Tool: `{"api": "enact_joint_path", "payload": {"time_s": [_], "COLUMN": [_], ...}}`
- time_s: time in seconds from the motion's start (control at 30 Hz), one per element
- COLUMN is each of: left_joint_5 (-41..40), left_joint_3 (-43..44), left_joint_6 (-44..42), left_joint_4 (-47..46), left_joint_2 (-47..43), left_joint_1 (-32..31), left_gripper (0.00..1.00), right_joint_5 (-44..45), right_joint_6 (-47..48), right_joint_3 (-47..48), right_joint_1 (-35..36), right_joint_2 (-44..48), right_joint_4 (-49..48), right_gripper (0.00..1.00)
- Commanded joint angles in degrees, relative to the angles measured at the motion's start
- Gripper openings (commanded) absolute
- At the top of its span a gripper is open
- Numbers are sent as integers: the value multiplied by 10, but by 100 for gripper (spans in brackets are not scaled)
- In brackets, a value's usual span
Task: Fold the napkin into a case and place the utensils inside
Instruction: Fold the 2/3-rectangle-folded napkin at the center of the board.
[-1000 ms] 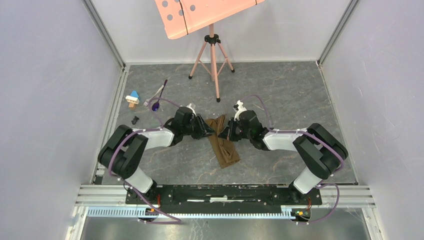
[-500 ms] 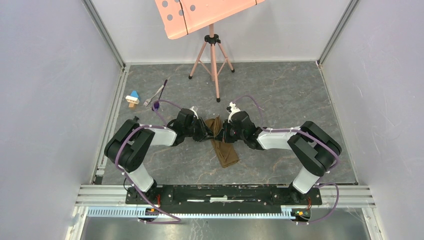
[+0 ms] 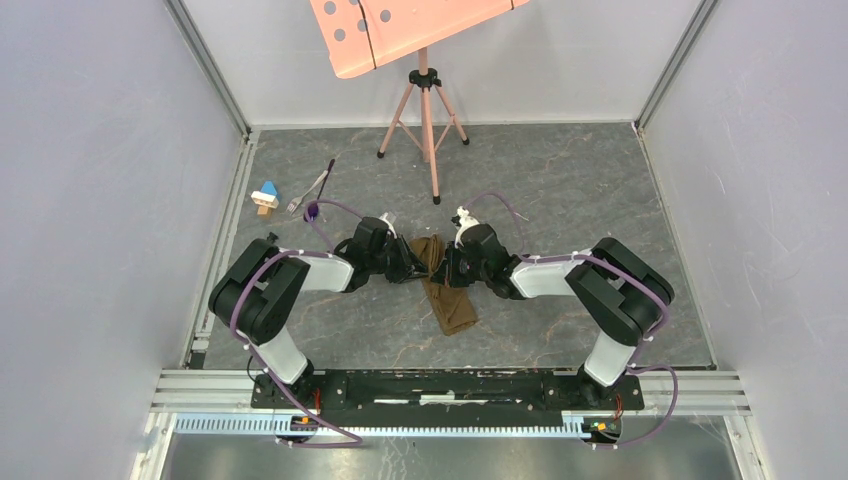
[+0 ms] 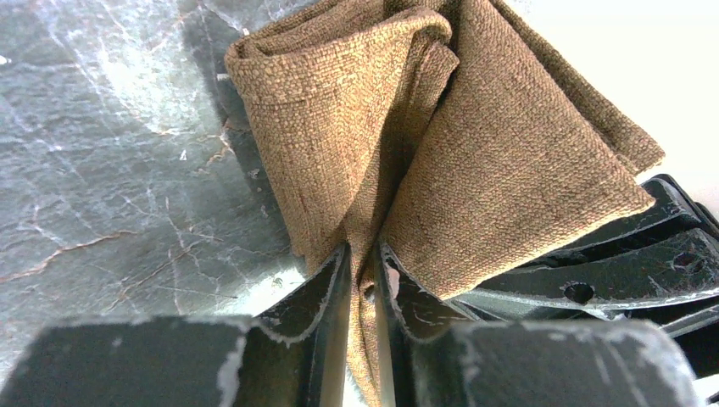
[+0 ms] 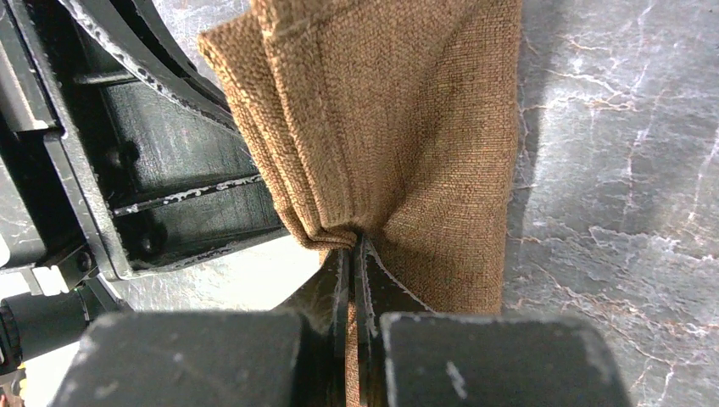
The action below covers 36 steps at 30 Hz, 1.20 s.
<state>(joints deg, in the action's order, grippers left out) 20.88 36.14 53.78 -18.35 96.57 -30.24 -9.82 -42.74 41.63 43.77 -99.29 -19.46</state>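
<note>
The olive-brown napkin (image 3: 445,290) lies as a narrow folded strip in the middle of the floor, its far end bunched between both grippers. My left gripper (image 3: 418,262) is closing on the cloth's left side; the left wrist view shows the napkin (image 4: 441,153) between my fingers (image 4: 326,288). My right gripper (image 3: 447,262) is shut on the right side; the right wrist view shows the cloth (image 5: 398,127) clamped in the jaws. The fork (image 3: 309,192) and the purple-bowled spoon (image 3: 318,200) lie at the far left, away from both grippers.
A blue, white and tan toy block (image 3: 265,197) lies by the left wall, beside the utensils. A pink stand on a tripod (image 3: 427,110) rises at the back. White walls and metal rails enclose the grey marble floor (image 3: 560,190).
Both grippers have lowered slightly toward the floor, bunching the napkin's far end between them. The near end of the strip stays on the floor.
</note>
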Motion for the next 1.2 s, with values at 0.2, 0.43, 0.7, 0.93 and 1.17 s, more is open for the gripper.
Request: {"api": "enact_joint_path", "payload": {"time_s": [0.2, 0.43, 0.7, 0.93, 1.17], "left_joint_5": [-31, -3, -12, -35, -71], "left_joint_3": [9, 98, 183, 223, 266], "left_joint_6": [-75, -83, -83, -80, -86], "left_joint_4": [105, 179, 218, 248, 295], "left_joint_2": [-112, -143, -80, -37, 15], "left_joint_1": [1, -1, -14, -22, -36], "left_gripper": [38, 36, 21, 10, 8], "right_joint_5": [8, 3, -1, -2, 3], "right_joint_6": [23, 25, 24, 23, 22], "right_joint_3": [0, -6, -5, -6, -10], "right_joint_1": [4, 4, 3, 3, 3], "right_joint_2": [-22, -25, -26, -25, -19], "right_joint_4": [-23, -32, -36, -38, -38], "right_gripper": [0, 0, 0, 0, 0]}}
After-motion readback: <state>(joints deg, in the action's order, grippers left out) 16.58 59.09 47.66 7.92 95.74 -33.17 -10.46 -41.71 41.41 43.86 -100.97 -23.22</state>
